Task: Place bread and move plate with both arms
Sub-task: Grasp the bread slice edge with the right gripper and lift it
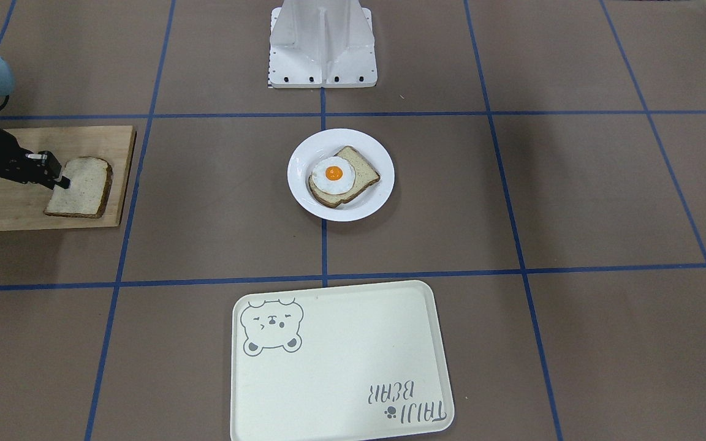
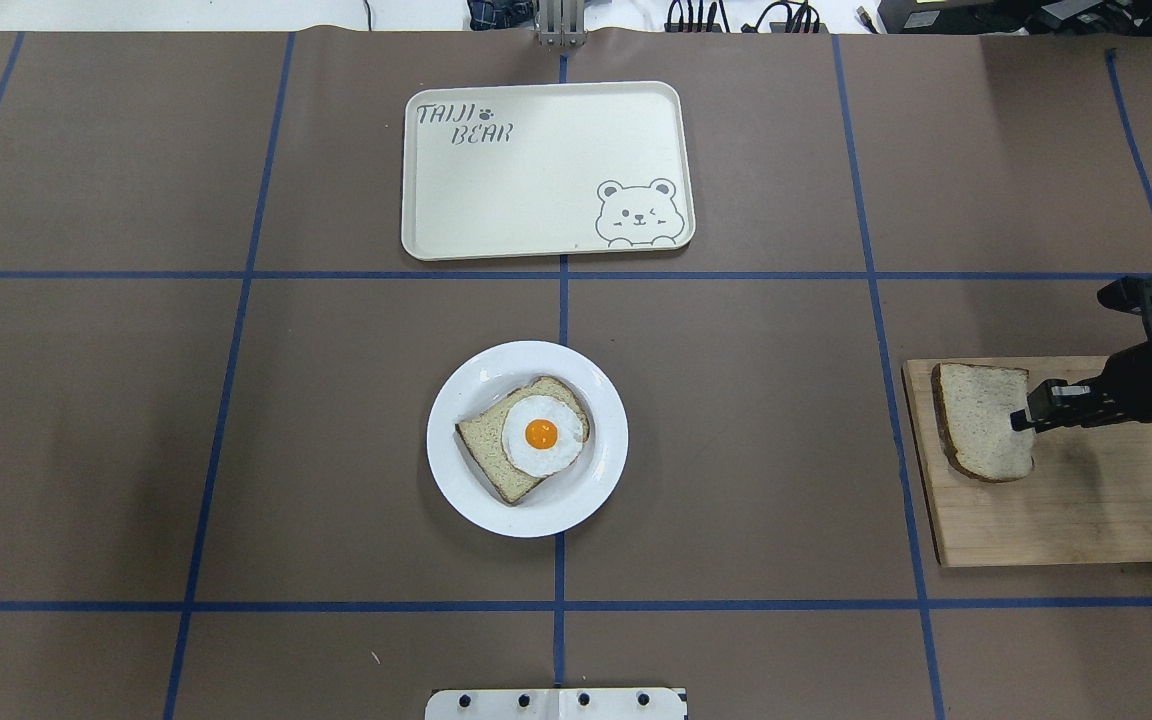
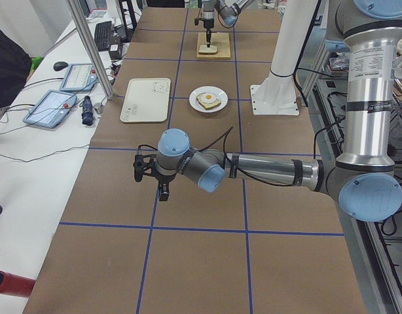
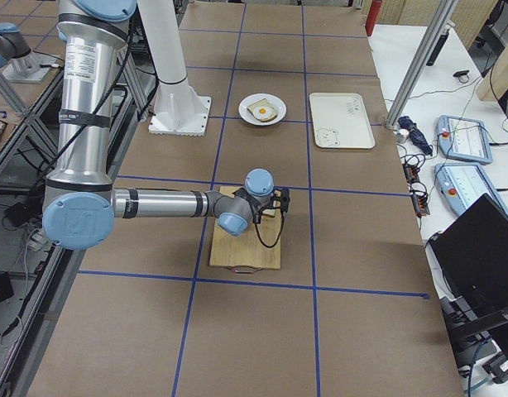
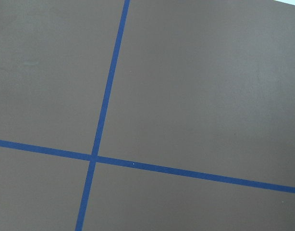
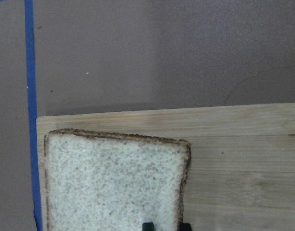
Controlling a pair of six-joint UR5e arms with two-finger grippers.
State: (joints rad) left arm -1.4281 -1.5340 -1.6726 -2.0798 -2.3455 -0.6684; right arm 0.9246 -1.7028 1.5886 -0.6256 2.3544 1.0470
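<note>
The bread (image 2: 976, 420) lies on a wooden board (image 2: 1066, 510) well to the plate's (image 2: 456, 490) right-arm side, the right pincer (image 2: 1018, 420) at its edge, tips slightly apart; gripped or not, I can't tell. The left pincer (image 3: 163, 191), far off the plate's other side, is wide open and empty. A shallow edge pinch might tear or drop the slice.

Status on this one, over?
Right end effector at edge of bread on the board, grip unclear. Left end effector over bare table, open and empty. Egg toast on plate. Nothing between board and plate.
</note>
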